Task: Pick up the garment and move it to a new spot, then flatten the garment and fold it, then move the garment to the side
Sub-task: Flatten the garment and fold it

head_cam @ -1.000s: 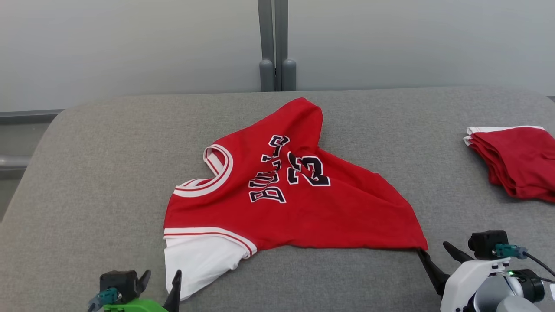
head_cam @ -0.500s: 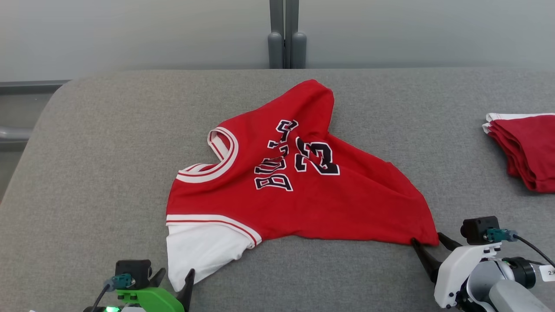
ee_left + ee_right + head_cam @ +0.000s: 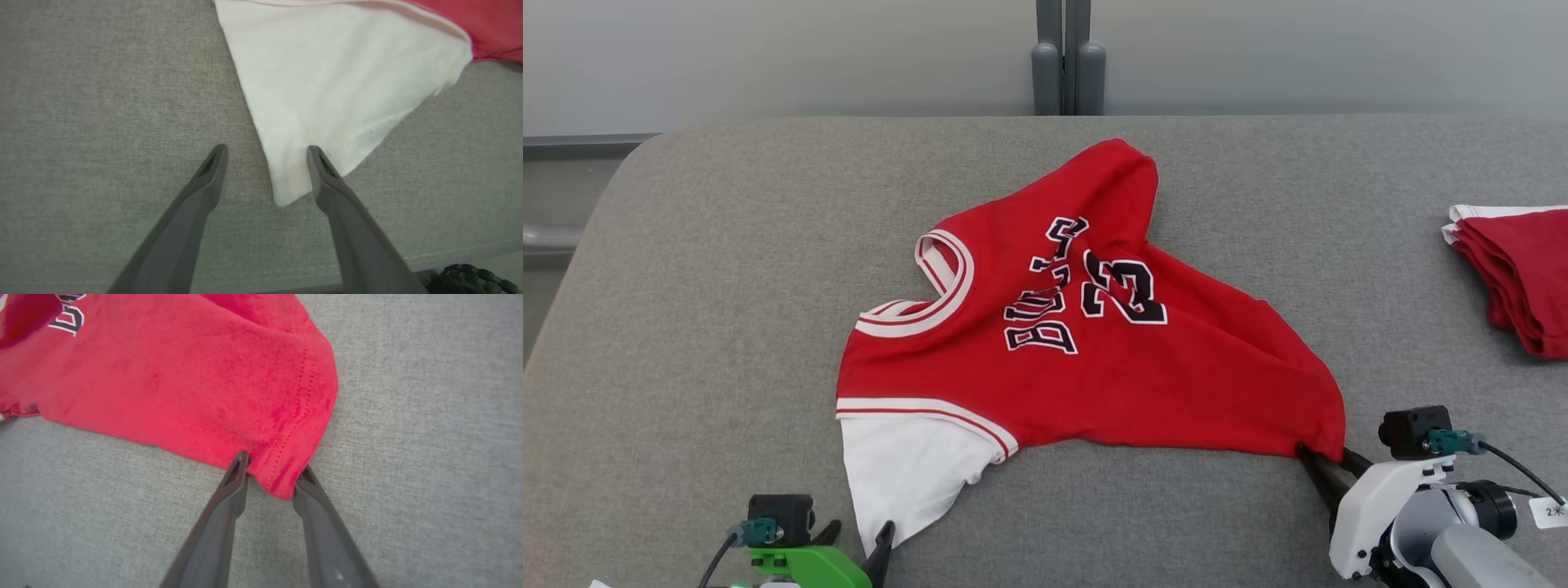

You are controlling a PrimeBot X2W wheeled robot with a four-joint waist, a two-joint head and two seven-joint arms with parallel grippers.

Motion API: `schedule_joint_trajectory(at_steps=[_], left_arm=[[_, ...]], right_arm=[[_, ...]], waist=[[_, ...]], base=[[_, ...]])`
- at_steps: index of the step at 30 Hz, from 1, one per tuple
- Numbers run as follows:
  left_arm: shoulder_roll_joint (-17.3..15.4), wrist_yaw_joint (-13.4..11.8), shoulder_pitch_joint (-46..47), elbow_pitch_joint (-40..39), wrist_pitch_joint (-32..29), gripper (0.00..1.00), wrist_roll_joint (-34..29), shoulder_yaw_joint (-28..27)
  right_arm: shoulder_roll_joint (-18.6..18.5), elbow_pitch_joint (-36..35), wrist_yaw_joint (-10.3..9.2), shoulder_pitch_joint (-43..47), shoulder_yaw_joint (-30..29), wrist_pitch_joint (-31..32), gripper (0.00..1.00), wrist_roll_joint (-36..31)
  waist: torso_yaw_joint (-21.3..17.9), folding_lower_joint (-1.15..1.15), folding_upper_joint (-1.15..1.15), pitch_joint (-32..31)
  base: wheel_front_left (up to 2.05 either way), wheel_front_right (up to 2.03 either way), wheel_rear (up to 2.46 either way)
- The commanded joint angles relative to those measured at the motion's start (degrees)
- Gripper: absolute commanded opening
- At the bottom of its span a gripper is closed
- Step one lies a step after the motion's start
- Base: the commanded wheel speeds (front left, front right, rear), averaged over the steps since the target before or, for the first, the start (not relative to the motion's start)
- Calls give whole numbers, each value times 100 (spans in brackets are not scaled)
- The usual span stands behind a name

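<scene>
The garment [image 3: 1086,359], a red jersey with black lettering and a white sleeve [image 3: 907,465], lies rumpled in the middle of the grey padded table [image 3: 686,327]. My left gripper [image 3: 858,537] is at the near edge, open, with the pointed tip of the white sleeve [image 3: 327,81] lying between its fingers [image 3: 204,183]. My right gripper [image 3: 1327,459] is at the jersey's near right corner, partly open and closing. In the right wrist view the stitched red hem corner [image 3: 286,416] sits in the gap of that gripper [image 3: 274,463], and both fingertips touch the cloth.
A folded stack of red and white clothing [image 3: 1515,269] sits at the table's right edge. A grey post [image 3: 1068,57] stands behind the table's far edge. The table's front seam [image 3: 449,249] runs just behind my left fingers.
The head camera has tilted, shifting the whole picture. My right gripper has advanced so the hem corner is now between its fingers. My left gripper has come up to the sleeve tip.
</scene>
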State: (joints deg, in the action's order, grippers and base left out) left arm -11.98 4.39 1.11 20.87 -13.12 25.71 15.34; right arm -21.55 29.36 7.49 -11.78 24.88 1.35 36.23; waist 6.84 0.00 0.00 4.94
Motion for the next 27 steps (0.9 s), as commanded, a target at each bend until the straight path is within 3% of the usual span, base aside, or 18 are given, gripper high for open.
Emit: schedule_joint_trajectory(at_steps=[1,6,7,8,9,10,11,12,19,27], left_arm=[[-10,26,86,80,-34,100,94,-1],[24,126,111,297,-87,100,251,60],[31,148,122,333,-79,100,276,78],[32,166,134,359,-66,92,301,94],[34,177,147,395,-55,65,319,121],[35,190,156,424,-43,45,341,140],[27,208,178,459,-35,22,346,166],[21,222,196,486,-13,0,344,186],[-73,253,247,564,209,0,368,266],[-270,104,117,171,562,0,261,144]], right_arm=[[-24,25,0,-49,39,-49,48,68],[-52,72,0,-113,135,-100,44,114],[-60,82,0,-122,157,-99,39,133],[-68,89,1,-129,174,-102,35,149],[-76,100,0,-135,198,-113,25,163],[-80,106,1,-139,219,-123,15,181],[-85,115,0,-148,240,-127,0,200],[-94,123,0,-154,256,-132,0,213],[-146,159,0,-186,359,-306,0,267],[-195,-35,1,-73,330,-647,0,396]], waist=[[-10,0,0,-3],[-24,0,0,6],[-25,0,0,8],[-24,0,0,12],[-23,0,0,13],[-22,0,0,13],[-23,0,0,13],[-24,0,0,12],[-35,0,0,-107],[-56,0,0,-330]], base=[[0,0,0],[0,0,0],[0,0,0],[0,0,0],[0,0,0],[0,0,0],[0,0,0],[0,0,0],[0,0,0],[0,0,0]])
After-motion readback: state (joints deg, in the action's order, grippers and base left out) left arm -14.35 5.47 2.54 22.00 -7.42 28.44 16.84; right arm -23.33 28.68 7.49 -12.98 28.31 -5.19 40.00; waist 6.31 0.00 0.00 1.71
